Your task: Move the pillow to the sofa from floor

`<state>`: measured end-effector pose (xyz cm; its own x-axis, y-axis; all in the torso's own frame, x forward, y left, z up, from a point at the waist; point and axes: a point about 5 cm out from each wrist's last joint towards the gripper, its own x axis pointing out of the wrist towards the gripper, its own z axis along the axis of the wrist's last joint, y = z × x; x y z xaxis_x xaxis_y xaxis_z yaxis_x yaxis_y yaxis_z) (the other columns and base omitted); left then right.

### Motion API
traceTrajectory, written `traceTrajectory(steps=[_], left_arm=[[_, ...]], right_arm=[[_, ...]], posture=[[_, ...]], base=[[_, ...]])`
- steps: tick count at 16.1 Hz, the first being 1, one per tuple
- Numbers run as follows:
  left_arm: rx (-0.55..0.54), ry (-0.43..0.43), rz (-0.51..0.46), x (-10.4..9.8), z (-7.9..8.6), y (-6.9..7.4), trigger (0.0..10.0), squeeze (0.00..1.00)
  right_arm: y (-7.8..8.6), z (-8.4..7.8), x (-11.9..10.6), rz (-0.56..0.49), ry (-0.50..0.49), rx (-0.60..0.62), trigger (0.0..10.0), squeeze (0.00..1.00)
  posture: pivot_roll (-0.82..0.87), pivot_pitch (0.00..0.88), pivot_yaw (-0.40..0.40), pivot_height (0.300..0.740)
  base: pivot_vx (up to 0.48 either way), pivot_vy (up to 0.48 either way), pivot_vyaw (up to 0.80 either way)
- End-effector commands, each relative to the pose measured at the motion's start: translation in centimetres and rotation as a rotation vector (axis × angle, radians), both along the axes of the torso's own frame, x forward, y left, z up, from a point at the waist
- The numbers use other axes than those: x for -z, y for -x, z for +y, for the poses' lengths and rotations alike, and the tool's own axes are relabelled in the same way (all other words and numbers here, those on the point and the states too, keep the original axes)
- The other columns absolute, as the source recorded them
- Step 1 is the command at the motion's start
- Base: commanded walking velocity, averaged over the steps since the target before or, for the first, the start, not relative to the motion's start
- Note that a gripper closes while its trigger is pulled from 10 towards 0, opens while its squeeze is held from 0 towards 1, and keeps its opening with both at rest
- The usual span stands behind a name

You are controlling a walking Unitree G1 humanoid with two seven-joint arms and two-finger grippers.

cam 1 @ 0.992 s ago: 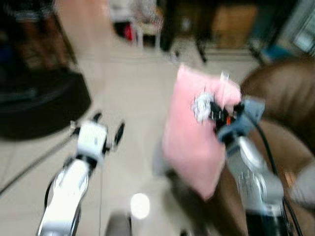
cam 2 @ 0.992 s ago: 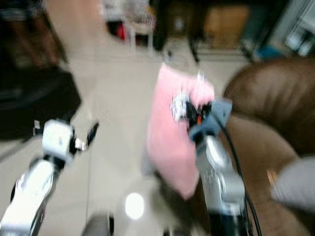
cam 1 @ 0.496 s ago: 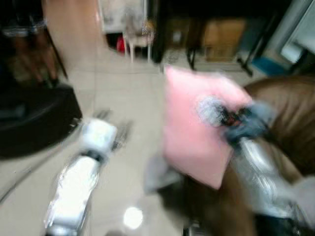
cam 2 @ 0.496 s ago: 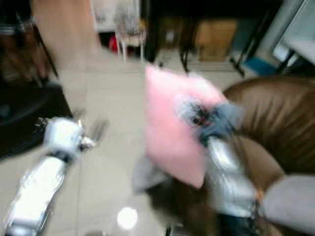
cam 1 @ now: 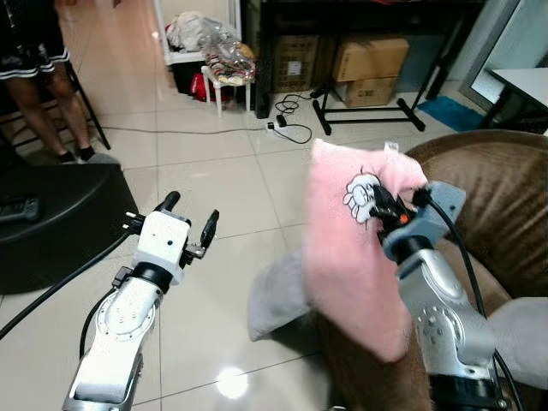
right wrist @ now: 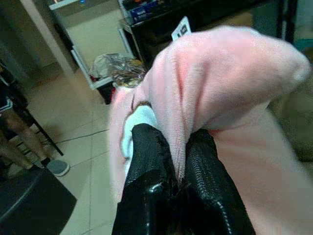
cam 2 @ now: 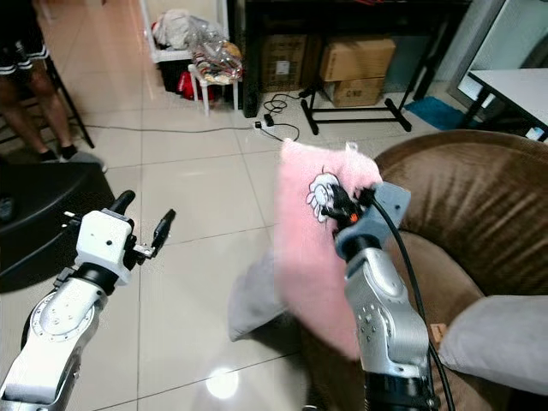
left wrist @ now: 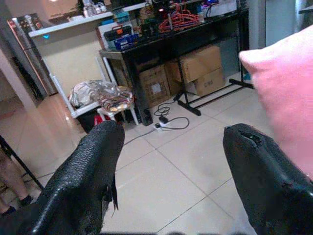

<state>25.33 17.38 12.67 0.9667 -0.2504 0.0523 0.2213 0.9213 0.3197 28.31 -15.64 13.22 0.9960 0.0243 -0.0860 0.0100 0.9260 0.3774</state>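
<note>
Lower left of the frame, the left claw hangs released, idle. Centre, the pink pillow dangles, pinched by the right claw; carrying step. Next: swing it right, over the brown sofa, and release.

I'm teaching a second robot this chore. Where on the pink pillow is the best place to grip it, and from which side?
Probably the top corner, from the sofa side, as the right claw does now: the pink pillow is soft, so its cloth bunches between the fingers and the rest hangs free below.
</note>
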Motion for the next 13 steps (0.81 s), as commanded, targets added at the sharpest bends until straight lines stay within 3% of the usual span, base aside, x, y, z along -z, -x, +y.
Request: traceTrajectory(steps=[1, 5, 8, 13], left_arm=[[0.011, 0.003, 0.024, 0.6, -0.2, 0.4, 10.0, 0.00], [0.021, 0.008, 0.058, 1.7, -0.7, 1.0, 10.0, 0.00], [0.016, 0.012, 0.061, 2.0, -0.6, 1.0, 10.0, 0.00], [-0.015, 0.005, 0.075, 2.7, -0.2, 1.5, 10.0, 0.00]], right_arm=[[0.2, -0.2, -1.1, -0.059, 0.011, 0.005, 10.0, 0.00], [1.7, -0.3, 0.6, -0.004, 0.037, -0.004, 10.0, 0.00], [2.0, 0.3, 1.6, 0.013, 0.057, -0.070, 10.0, 0.00], [2.4, -0.2, 2.9, 0.059, 0.121, -0.059, 10.0, 0.00]], posture=[[0.01, 0.000, -0.037, 0.740], [0.01, 0.000, -0.037, 0.740], [0.01, 0.000, -0.038, 0.740], [0.03, 0.000, -0.052, 0.740]], base=[[0.000, 0.000, 0.00], [0.000, 0.000, 0.00], [0.000, 0.000, 0.00], [0.000, 0.000, 0.00]])
